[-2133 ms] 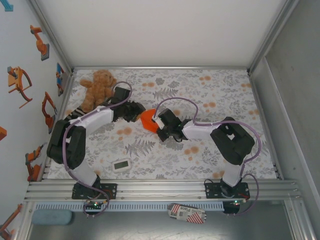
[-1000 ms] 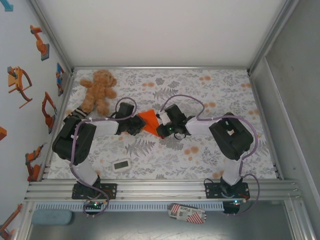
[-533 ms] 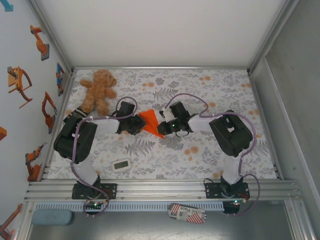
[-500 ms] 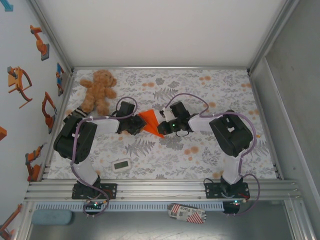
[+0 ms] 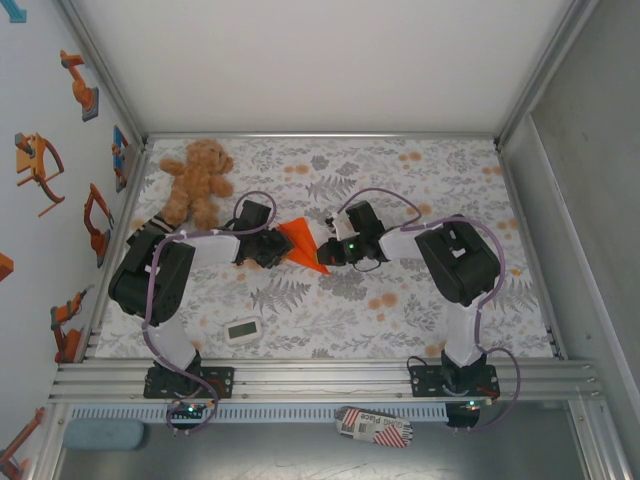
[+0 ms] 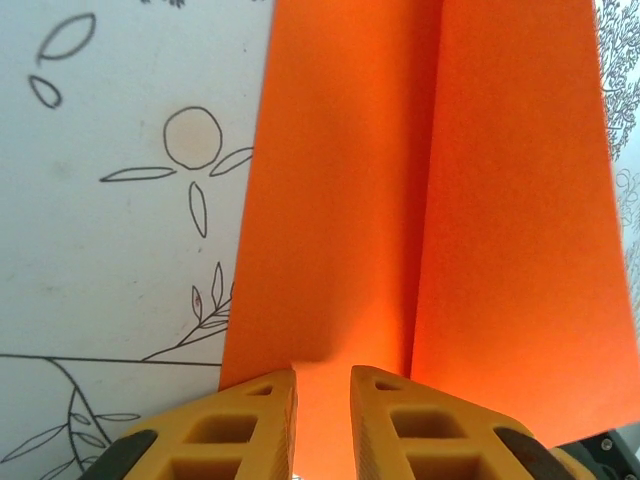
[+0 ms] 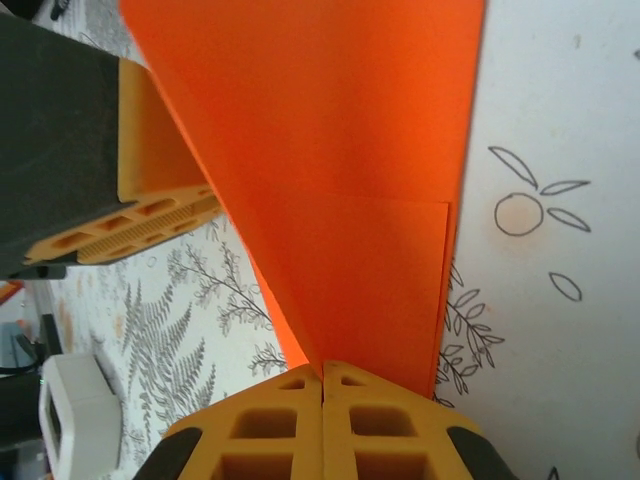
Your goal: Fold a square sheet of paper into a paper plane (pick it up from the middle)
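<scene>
The table (image 5: 450, 300) takes up most of the space, covered in a pale cloth printed with grey ferns and orange flowers. The two arms reach in from the near edge, the left arm (image 5: 160, 280) and the right arm (image 5: 455, 265) bending toward each other until their tips almost meet at the middle. A brown teddy bear (image 5: 197, 180) sits at the far left corner, well apart from them.

Between the two tips is the orange paper (image 5: 302, 244), bright and plain. From above it is folded into a narrow triangle, broad at the far end and running to a point toward the near side. Close up from the left wrist, the orange paper (image 6: 420, 200) has one long straight crease down its length, one layer lying over another. From the right wrist, the orange paper (image 7: 340, 150) shows a squared flap edge on its surface.

The right gripper (image 5: 325, 252) has its fingers pressed fully together, and at the right gripper (image 7: 322, 370) a pointed end of the paper is pinched between them. The left gripper (image 5: 276, 250) is at the opposite side. At the left gripper (image 6: 322, 375) the fingers stand a narrow gap apart with the paper's smooth, flat face showing in that gap. I cannot tell whether they grip it.

A small white timer (image 5: 241, 330) lies near the front left.
</scene>
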`<act>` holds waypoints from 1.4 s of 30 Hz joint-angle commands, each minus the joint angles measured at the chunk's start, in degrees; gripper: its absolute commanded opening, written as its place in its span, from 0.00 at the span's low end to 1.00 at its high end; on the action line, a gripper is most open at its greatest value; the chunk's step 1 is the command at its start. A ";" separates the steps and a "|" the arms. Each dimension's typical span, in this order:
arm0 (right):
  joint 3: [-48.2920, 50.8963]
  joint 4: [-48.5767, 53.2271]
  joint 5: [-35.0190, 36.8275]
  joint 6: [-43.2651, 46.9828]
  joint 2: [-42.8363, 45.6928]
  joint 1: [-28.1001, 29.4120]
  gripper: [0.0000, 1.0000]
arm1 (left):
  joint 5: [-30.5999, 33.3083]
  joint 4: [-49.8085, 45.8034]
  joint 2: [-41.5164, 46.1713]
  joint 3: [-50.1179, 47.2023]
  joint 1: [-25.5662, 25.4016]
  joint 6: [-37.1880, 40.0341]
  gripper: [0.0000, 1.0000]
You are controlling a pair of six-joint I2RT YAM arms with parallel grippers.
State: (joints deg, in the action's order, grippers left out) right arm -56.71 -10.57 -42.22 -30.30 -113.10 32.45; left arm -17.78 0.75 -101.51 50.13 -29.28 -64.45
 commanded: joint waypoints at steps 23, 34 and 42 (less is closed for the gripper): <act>1.19 -6.75 -4.34 -7.07 -2.61 -1.52 0.00 | -3.71 17.04 0.66 -4.93 -0.45 5.68 0.36; 1.09 -6.40 -4.07 -6.48 -2.61 -1.51 0.00 | -3.86 19.86 -0.13 -5.71 -0.66 7.83 0.43; 0.99 -6.40 -4.02 -6.53 -2.58 -1.51 0.00 | -3.93 18.71 -2.64 -4.90 -0.94 8.48 0.42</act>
State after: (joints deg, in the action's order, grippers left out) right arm -56.05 -16.23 -45.65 -36.69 -114.96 31.20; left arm -21.12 19.53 -102.63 44.58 -29.69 -57.74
